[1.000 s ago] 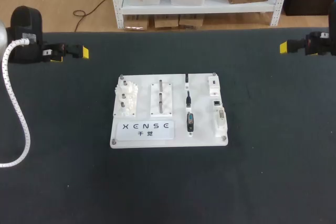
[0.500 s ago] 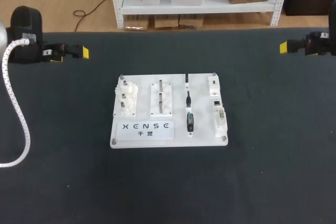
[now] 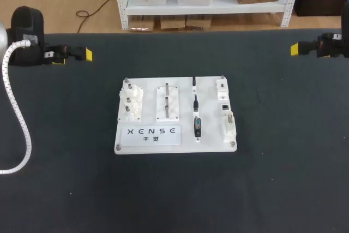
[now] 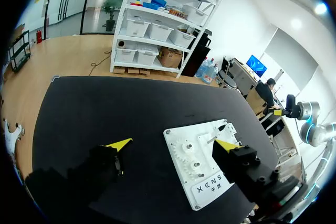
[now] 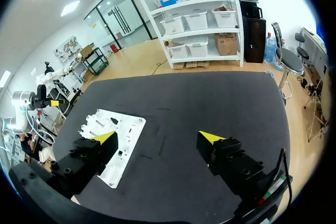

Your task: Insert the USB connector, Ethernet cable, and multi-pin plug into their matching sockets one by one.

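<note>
A white board (image 3: 174, 135) lies flat in the middle of the black table. Three dark plugs sit in a column on it: a small one (image 3: 194, 82) at the back, a second (image 3: 195, 102) in the middle, and a larger blocky plug (image 3: 197, 126) in front. Their sockets (image 3: 225, 105) line the board's right edge. My left gripper (image 3: 82, 54) hangs at the far left of the table, open and holding nothing. My right gripper (image 3: 297, 49) hangs at the far right, likewise open. In the left wrist view the board (image 4: 210, 182) lies ahead between the left gripper's (image 4: 173, 144) spread fingers. In the right wrist view the right gripper (image 5: 157, 137) is well apart from the board (image 5: 128, 132).
A white gear block (image 3: 131, 103) and a peg block (image 3: 168, 102) stand on the board's left half. A white corrugated hose (image 3: 22, 129) from my left arm loops over the table's left side. The black table (image 3: 272, 178) stretches wide around the board.
</note>
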`<state>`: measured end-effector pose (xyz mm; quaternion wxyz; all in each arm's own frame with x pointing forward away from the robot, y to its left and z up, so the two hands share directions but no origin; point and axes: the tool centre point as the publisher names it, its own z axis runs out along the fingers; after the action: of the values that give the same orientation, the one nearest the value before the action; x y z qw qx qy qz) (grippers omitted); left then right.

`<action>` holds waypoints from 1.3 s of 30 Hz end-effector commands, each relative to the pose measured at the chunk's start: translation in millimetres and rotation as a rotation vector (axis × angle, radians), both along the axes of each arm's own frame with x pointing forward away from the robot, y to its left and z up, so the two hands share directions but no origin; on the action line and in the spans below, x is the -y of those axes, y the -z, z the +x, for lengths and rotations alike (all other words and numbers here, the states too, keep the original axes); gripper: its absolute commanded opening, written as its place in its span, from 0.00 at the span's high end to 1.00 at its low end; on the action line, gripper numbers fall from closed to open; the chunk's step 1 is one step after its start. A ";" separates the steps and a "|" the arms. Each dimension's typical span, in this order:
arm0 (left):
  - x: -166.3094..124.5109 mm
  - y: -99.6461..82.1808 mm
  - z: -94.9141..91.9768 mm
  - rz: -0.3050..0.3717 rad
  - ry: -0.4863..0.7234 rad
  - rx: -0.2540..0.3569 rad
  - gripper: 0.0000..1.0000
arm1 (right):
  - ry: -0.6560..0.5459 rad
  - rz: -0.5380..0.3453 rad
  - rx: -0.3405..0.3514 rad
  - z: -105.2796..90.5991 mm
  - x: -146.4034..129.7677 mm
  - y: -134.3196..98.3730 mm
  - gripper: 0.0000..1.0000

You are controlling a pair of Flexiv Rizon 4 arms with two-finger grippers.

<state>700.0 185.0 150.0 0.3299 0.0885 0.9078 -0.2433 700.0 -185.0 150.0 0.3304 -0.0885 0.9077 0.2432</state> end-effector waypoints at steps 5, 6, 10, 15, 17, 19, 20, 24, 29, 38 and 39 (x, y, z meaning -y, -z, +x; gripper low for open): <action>0.0 0.0 0.0 0.000 0.000 0.000 0.00 | 0.059 -0.140 -0.057 11.4 -19.7 -13.6 0.00; 0.0 0.0 0.0 0.000 0.000 0.000 0.00 | 0.097 -0.150 -0.072 14.7 -23.8 -15.5 0.00; 0.0 0.0 0.0 0.000 0.000 0.000 0.00 | 0.170 -0.207 -0.136 26.8 -45.5 -24.1 0.00; 0.0 0.0 0.0 0.000 0.000 0.000 0.00 | 0.209 -0.327 -0.238 41.8 -80.9 -24.1 0.00; 0.0 0.0 0.0 0.000 0.000 0.000 0.00 | 0.213 -0.358 -0.267 45.5 -96.6 -21.2 0.00; 0.0 0.0 0.0 0.000 0.000 0.000 0.00 | 0.211 -0.392 -0.298 48.7 -110.9 -14.6 0.00; 0.0 0.0 0.0 0.000 0.000 0.000 0.00 | 0.210 -0.400 -0.314 49.5 -118.3 -10.6 0.00; 0.0 0.0 0.0 0.000 0.000 0.000 0.00 | 0.198 -0.439 -0.364 49.8 -142.7 7.1 0.00; 0.0 0.0 0.0 0.000 0.000 0.000 0.00 | 0.186 -0.474 -0.394 48.6 -166.3 26.7 0.00; 0.0 0.0 0.0 0.000 0.000 0.000 0.00 | 0.215 -0.515 -0.425 55.4 -195.5 58.6 0.00; 0.0 0.0 0.0 0.000 0.000 0.000 0.00 | 0.213 -0.513 -0.426 55.8 -198.9 60.8 0.00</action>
<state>700.0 185.0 150.0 0.3300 0.0885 0.9078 -0.2433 747.1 2.7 98.5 0.1279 -0.0262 0.9911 0.0245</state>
